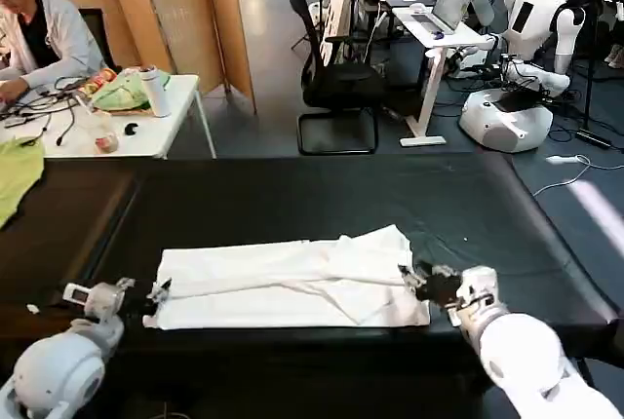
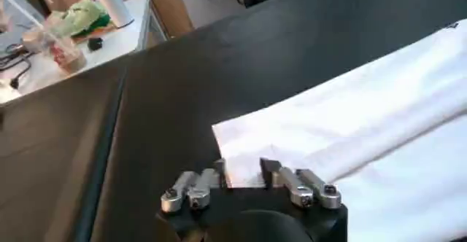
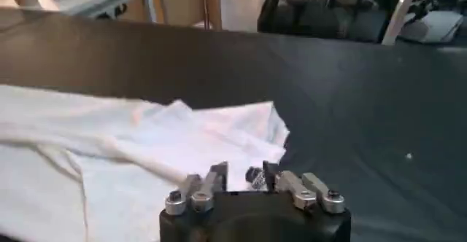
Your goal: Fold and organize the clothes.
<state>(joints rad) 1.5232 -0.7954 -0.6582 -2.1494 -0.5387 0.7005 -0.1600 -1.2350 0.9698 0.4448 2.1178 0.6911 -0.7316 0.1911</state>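
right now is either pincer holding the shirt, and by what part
Neither visibly grips it. The left pincer stands open at one end edge of the white T-shirt; the right pincer, nearly closed, sits at the opposite end.

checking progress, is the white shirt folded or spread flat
Partly folded: the white T-shirt lies as a long band on the black table, layers overlapping.

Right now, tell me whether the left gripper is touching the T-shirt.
Touching. In the left wrist view the left gripper has its jaws open over the T-shirt corner, fingertips meeting the white cloth edge.
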